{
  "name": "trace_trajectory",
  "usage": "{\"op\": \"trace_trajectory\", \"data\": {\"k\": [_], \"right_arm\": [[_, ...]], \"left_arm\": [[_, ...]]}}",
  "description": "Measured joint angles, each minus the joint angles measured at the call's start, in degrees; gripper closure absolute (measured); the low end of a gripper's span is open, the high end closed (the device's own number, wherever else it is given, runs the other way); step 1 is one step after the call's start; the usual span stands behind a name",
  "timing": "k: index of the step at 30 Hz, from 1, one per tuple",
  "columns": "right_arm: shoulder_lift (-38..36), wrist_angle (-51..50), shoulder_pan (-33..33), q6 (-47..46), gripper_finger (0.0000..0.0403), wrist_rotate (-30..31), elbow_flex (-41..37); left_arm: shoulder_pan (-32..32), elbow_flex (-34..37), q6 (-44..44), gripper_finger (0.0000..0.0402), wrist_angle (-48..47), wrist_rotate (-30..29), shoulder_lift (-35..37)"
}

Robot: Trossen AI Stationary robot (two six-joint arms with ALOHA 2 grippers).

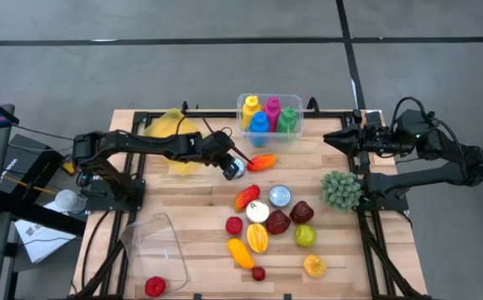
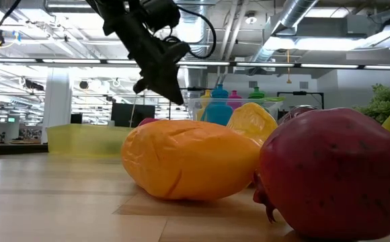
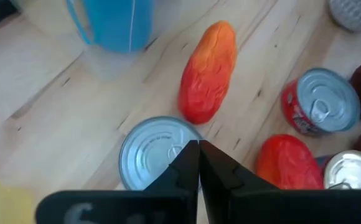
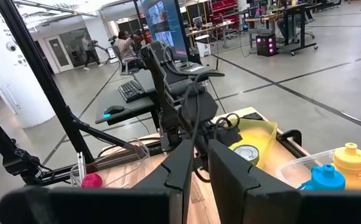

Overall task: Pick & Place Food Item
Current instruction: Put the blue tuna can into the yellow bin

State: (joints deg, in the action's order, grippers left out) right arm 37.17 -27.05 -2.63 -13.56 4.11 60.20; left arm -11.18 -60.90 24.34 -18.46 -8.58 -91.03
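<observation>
Visibly, clear bin (image 1: 246, 112) holds four bottles (image 1: 268, 115); clear tub (image 1: 160, 243) holds red fruit (image 1: 154, 287).

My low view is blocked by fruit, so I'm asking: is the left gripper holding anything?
Observer: No. The left gripper is shut on nothing, above a can.
Operator: What lies by that can?
Observer: An orange-red fruit, on the side toward the bottle bin.
Operator: And the right arm?
Observer: The right gripper waits over the right edge of the table, behind the green plant.
</observation>
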Motion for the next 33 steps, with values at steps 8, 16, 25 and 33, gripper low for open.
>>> {"op": "trace_trajectory", "data": {"k": [8,16,25,33], "right_arm": [[-0.02,-0.62,0.0,-0.02,0.0354,0.01,0.0],[0.0,-1.54,-0.02,-1.5,0.0354,0.27,0.0],[0.0,-1.68,-0.02,-1.22,0.0354,0.42,0.02],[-0.01,-1.68,-0.09,-1.05,0.0354,0.42,0.02]], "left_arm": [[0.14,-0.02,-0.04,0.0401,-0.94,-4.15,0.23],[-0.68,-0.04,5.1,0.033,-9.08,-3.26,-0.01],[-1.55,-0.18,10.71,0.0208,-6.61,-5.59,-1.9],[-2.86,-0.11,10.78,0.0209,-5.5,-6.47,-7.81]]}}
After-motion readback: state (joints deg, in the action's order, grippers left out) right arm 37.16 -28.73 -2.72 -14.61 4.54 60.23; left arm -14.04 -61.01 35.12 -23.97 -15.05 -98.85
